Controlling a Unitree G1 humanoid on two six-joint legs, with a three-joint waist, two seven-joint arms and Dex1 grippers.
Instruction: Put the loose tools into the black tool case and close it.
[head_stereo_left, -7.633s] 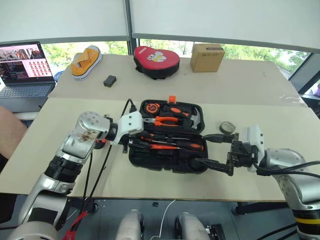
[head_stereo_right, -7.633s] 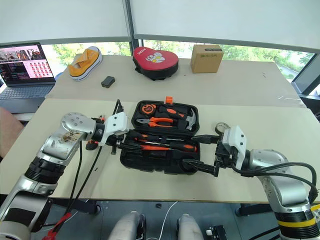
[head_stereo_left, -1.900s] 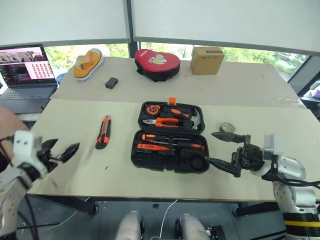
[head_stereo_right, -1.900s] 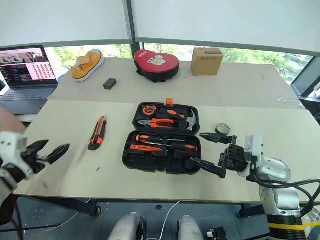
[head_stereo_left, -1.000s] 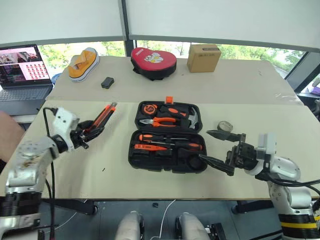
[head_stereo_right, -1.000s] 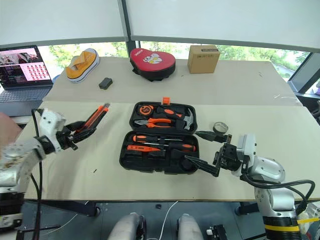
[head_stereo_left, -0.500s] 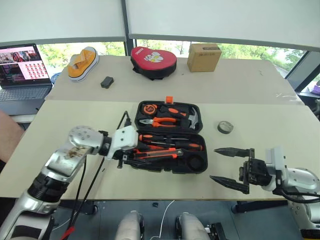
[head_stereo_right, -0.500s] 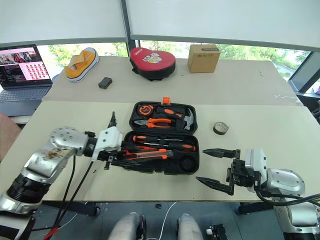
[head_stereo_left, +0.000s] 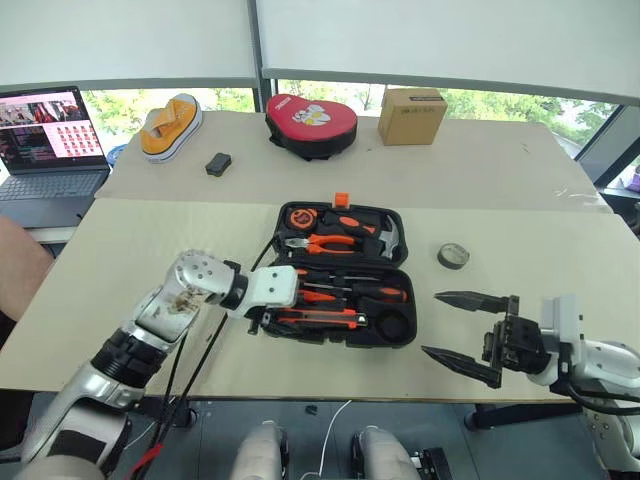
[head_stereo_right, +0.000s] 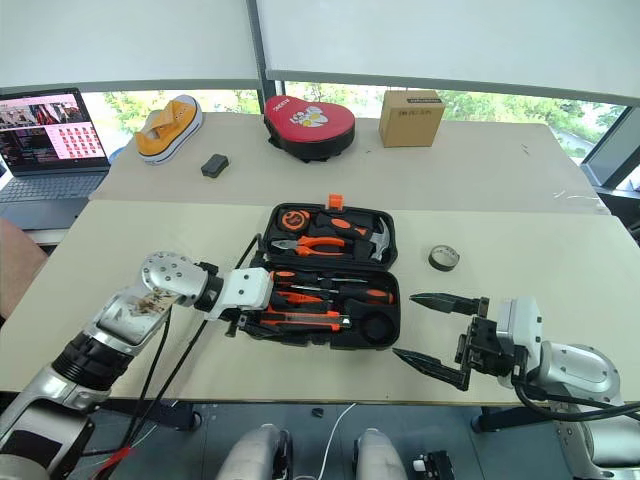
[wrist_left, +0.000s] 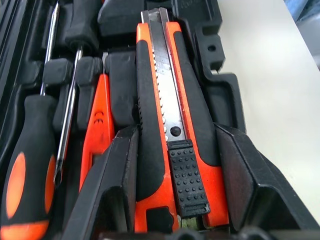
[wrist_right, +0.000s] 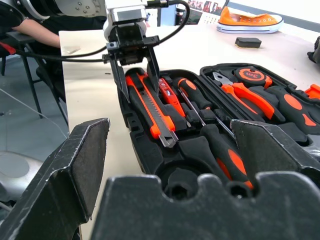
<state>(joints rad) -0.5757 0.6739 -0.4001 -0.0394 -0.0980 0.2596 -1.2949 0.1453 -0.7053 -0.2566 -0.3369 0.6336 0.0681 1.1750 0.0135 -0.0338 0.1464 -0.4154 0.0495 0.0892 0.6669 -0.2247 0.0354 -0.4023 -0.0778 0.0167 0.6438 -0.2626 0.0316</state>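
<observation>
Orange knife (wrist_left: 167, 125), off the table a moment ago, now sits at the case's (head_stereo_left: 395, 335) six o'clock, left gripper (wrist_left: 175, 165) clamping it; tape roll (head_stereo_left: 453, 256) waits at three, right gripper (head_stereo_left: 462, 327) gaping, empty

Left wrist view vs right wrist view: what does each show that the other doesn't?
Left wrist only: the knife's metal blade track and ribbed slider up close, with bare table beside the case. Right wrist only: pliers, tape measure, orange shoe, small black box, and the open right claw. Both: the left claw closed on the utility knife, lying in the black tool case beside the screwdrivers.
</observation>
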